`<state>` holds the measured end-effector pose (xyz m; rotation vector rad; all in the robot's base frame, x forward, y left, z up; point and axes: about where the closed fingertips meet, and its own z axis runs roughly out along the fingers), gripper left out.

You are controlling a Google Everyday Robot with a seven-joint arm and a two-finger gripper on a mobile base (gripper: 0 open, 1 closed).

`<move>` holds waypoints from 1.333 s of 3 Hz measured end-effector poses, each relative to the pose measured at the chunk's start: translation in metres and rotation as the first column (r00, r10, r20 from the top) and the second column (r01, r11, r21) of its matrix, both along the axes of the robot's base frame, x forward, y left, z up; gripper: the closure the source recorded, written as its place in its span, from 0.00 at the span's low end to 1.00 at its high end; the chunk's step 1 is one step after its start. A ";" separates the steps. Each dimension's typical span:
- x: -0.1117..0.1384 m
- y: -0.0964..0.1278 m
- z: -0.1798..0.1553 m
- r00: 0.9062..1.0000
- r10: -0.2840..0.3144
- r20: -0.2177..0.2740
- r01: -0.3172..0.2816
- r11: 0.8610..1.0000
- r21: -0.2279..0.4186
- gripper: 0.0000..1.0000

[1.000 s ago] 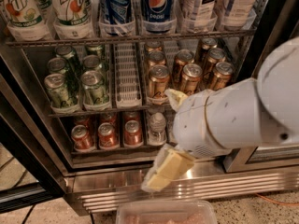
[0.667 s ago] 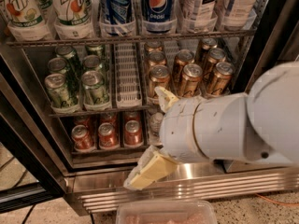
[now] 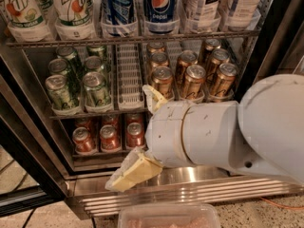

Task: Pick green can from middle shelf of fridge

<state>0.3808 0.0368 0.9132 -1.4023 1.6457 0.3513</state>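
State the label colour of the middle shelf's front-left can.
Green-and-white can, camera view; gripper hovers open, low before the fridge.

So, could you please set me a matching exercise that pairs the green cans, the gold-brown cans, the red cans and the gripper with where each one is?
Things:
1. green cans
2. gold-brown cans
3. red cans
4. gripper

Places:
A. right part of the middle shelf
B. shelf below the middle one
C. open, in front of the fridge, lower than the green cans and to their right
D. left part of the middle shelf

Pairs: 1-D, 2-A, 3-B, 4-C.
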 end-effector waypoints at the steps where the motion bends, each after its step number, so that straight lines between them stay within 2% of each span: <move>1: 0.002 0.018 -0.018 1.000 -0.015 0.019 0.015 1.000 0.026 0.00; 2: 0.027 0.037 -0.037 0.996 -0.071 0.051 0.066 0.994 0.091 0.00; 3: 0.057 0.052 -0.051 0.988 -0.147 0.048 0.137 0.976 0.170 0.00; 4: 0.084 0.060 -0.056 0.976 -0.214 0.031 0.199 0.946 0.254 0.00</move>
